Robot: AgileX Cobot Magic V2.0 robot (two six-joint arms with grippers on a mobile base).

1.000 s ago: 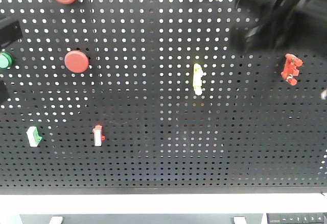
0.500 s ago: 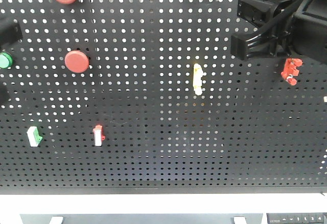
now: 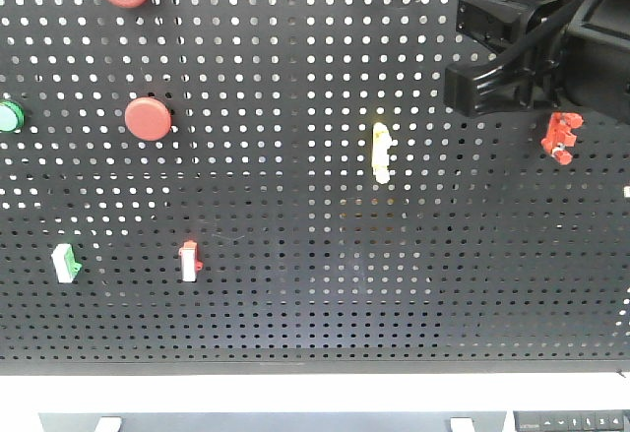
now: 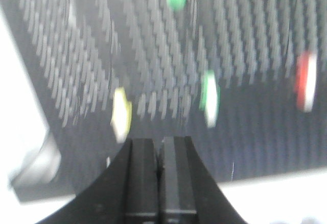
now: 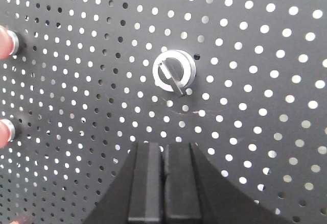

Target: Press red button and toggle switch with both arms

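**Left arm gone from the edge, right arm stays put**

Gone now is the dark shape that sat at the left edge of the front view half a second ago. The right gripper (image 3: 497, 58) has stayed at about 2 o'clock on the pegboard (image 3: 295, 284).

Two red buttons (image 3: 148, 118) sit at 10 and 11 o'clock on the board. The right wrist view shows the fingers (image 5: 145, 183) pressed together, holding nothing. A silver switch knob (image 5: 173, 71) sits at 12 o'clock from them, apart from the tips.

The left gripper (image 4: 159, 155) has its fingers squeezed together too. Its view is blurry, and a green part (image 4: 209, 97) shows above at 1 o'clock.
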